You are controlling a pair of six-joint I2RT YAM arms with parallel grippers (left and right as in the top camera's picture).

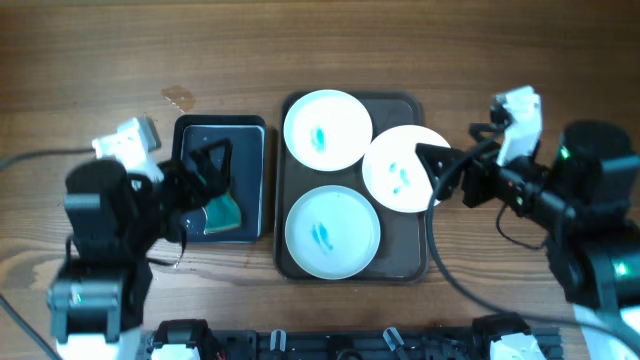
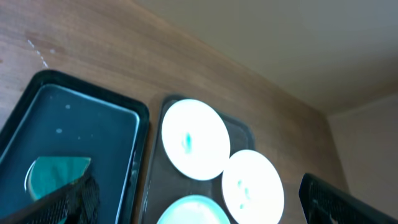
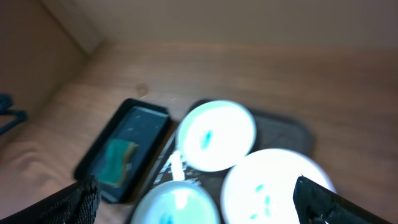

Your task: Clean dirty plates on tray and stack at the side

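Observation:
Three white plates with blue-green smears lie on the dark tray (image 1: 415, 262): a far plate (image 1: 327, 130), a right plate (image 1: 400, 168) and a near plate (image 1: 332, 232). A teal sponge (image 1: 224, 213) lies in a small black tray (image 1: 250, 180) to the left. My left gripper (image 1: 210, 178) is open above the small tray, high over the sponge. My right gripper (image 1: 442, 175) is open high above the right plate's right edge. The right wrist view shows the right plate (image 3: 277, 186) between the spread fingers (image 3: 199, 205). The left wrist view shows the sponge (image 2: 53, 174) by the left finger.
A small stain (image 1: 178, 97) marks the wooden table behind the small black tray. Bare table lies to the right of the dark tray, under my right arm. The arm bases stand along the near edge.

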